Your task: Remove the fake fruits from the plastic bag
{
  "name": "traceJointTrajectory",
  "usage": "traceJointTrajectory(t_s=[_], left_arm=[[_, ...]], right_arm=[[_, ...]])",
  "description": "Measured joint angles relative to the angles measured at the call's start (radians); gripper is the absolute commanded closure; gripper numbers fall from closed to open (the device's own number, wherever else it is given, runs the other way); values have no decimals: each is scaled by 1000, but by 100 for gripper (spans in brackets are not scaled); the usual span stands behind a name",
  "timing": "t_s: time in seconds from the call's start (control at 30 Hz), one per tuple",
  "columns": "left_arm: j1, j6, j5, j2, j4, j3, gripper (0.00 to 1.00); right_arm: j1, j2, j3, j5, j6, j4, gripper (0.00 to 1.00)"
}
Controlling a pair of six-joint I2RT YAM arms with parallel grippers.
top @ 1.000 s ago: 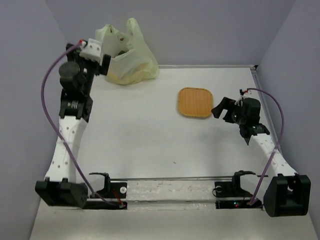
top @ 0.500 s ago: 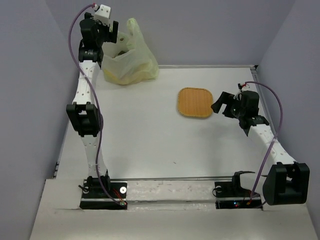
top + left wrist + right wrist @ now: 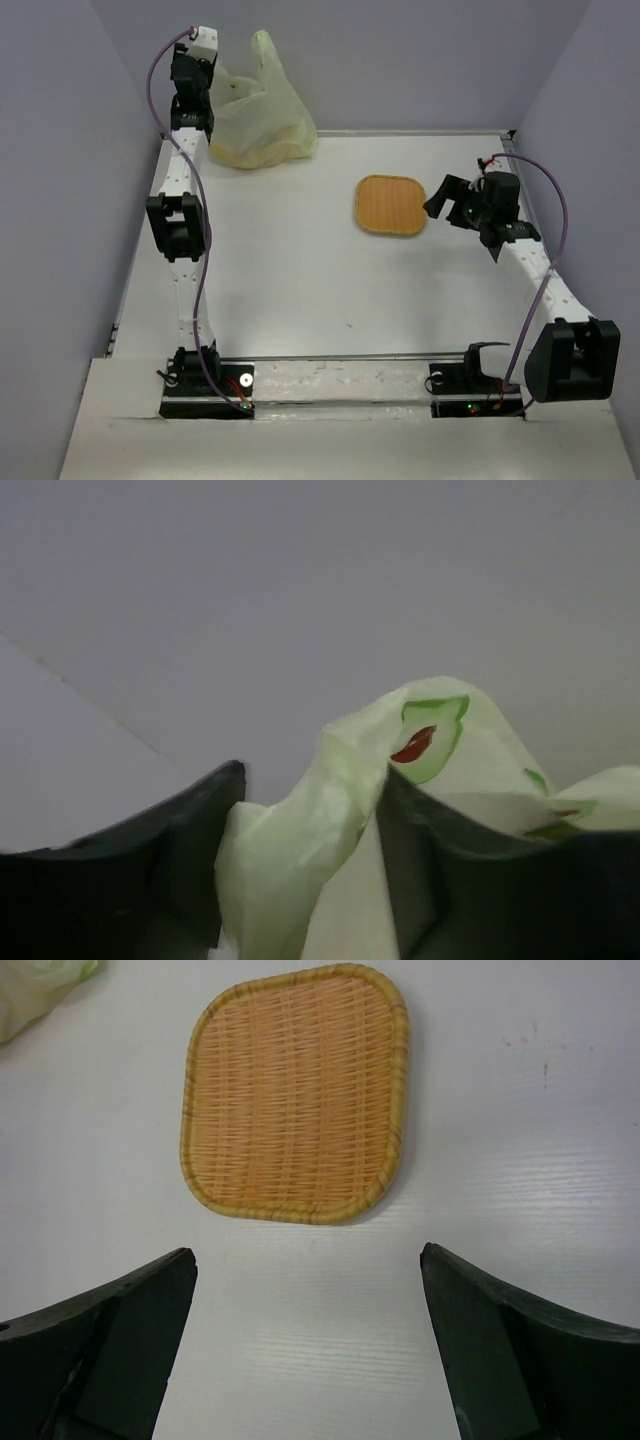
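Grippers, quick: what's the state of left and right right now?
Left gripper: closed on a fold of the plastic bag.
Right gripper: open, holding nothing, just short of the woven mat.

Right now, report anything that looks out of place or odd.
Nothing spilled or damaged. One oddity: the plastic bag is pulled up by one fold pinched in the left tool, its body slumped in the far left corner. The woven mat lies flat.
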Motion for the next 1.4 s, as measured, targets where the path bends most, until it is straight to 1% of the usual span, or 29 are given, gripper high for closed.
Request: traceJointTrajectory(t_s=[0.03, 0.07, 0.2, 0.27, 0.33, 0.4, 0.5, 0.57, 0.7, 0.77, 0.87, 0.9, 1.07, 1.1, 1.17, 1.2, 1.23, 1.3, 1.33, 1.4], left_arm=[[4, 3, 2, 0, 2, -2, 97], [8, -5, 9, -1, 13, -9, 100], [22, -47, 68, -47, 35, -103, 100], [29, -92, 136, -113, 27, -214, 100], [35, -143, 215, -203, -19, -317, 100], [36, -180, 282, -300, -76, -385, 100], [32, -206, 358, -444, -156, -448, 100], [28, -206, 405, -562, -230, -487, 100], [20, -199, 486, -742, -307, -570, 100], [15, -198, 520, -839, -357, -636, 100], [7, -196, 554, -942, -419, -751, 100], [5, -195, 560, -964, -428, -784, 100], [0, -156, 581, -1081, -541, -989, 100], [0, -151, 580, -1107, -563, -1030, 100], [-1, -147, 573, -1157, -595, -1091, 100], [-2, -149, 566, -1180, -603, -1109, 100], [-2, -164, 548, -1218, -608, -1138, 100], [-4, -199, 508, -1286, -611, -1174, 100], [-4, -231, 476, -1336, -610, -1192, 100], [-4, -269, 425, -1406, -605, -1212, 100]], right_arm=[[0, 7, 16, 1, 0, -13, 1], [0, 14, 31, 4, -1, -22, 2], [3, 22, 96, 38, -13, -70, 2], [3, 22, 130, 50, -20, -87, 2], [6, 21, 156, 59, -27, -94, 3], [13, 19, 171, 68, -33, -98, 4], [42, 8, 176, 84, -36, -115, 4], [85, 5, 189, 95, -39, -129, 4], [187, 16, 244, 130, -49, -153, 5], [283, 49, 322, 155, -57, -163, 5], [401, 116, 444, 177, -66, -163, 6], [459, 151, 500, 180, -68, -157, 7], [643, 281, 693, 187, -86, -127, 12], [677, 322, 745, 183, -87, -120, 20], [716, 395, 830, 137, -81, -90, 28], [730, 428, 861, 116, -68, -78, 30], [742, 485, 922, 89, -51, -72, 35], [746, 558, 998, 51, -22, -48, 36], [753, 620, 1056, 17, -5, -43, 36], [756, 677, 1097, -13, 3, -32, 34]])
